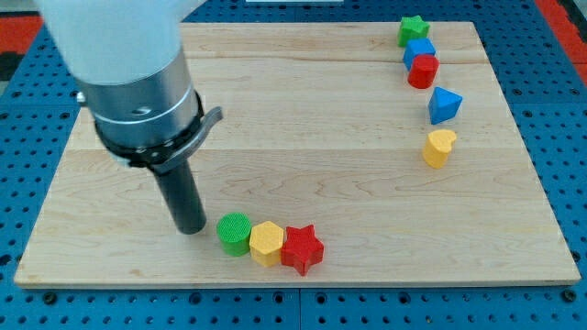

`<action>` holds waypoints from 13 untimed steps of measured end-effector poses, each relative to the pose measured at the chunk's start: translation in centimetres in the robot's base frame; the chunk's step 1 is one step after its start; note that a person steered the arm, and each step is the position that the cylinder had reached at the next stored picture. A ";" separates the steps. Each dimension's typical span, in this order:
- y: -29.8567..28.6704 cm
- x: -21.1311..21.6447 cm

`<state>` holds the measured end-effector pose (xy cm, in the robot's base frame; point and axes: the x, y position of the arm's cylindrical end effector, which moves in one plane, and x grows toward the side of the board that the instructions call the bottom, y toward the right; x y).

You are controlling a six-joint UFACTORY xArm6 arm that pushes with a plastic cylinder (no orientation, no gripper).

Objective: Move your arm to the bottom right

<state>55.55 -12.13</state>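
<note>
My tip rests on the wooden board at the lower left, just left of a green cylinder. The cylinder touches a yellow hexagon, which touches a red star; the three form a row near the view's bottom edge. At the view's upper right a green star, a blue cube and a red cylinder sit close together. Below them lie a blue triangular block and a yellow block.
The arm's large silver and black body covers the board's upper left. The board lies on a blue perforated table. The board's bottom right corner is at the view's lower right.
</note>
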 end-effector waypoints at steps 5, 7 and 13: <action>13.4 6.2; 16.6 6.1; 34.3 5.5</action>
<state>61.10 22.15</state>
